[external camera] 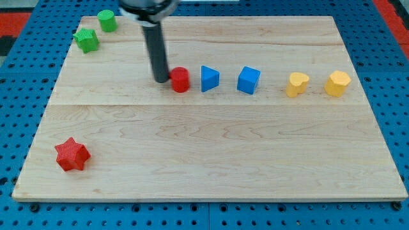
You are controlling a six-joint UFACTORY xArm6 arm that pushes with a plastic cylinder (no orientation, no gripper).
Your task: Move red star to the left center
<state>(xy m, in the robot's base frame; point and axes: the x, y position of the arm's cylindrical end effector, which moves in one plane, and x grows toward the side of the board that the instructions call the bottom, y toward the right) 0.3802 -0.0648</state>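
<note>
The red star (71, 154) lies near the bottom left corner of the wooden board (211, 147). My tip (160, 80) is far from it, up in the middle of the board, just left of a red cylinder (181, 79) and touching or almost touching it.
A blue triangle (209, 78) and a blue cube (248, 80) sit right of the red cylinder. A yellow heart (296, 84) and a yellow hexagon (337, 83) sit at the right. A green cylinder (107, 20) and a green star (86, 40) sit at the top left.
</note>
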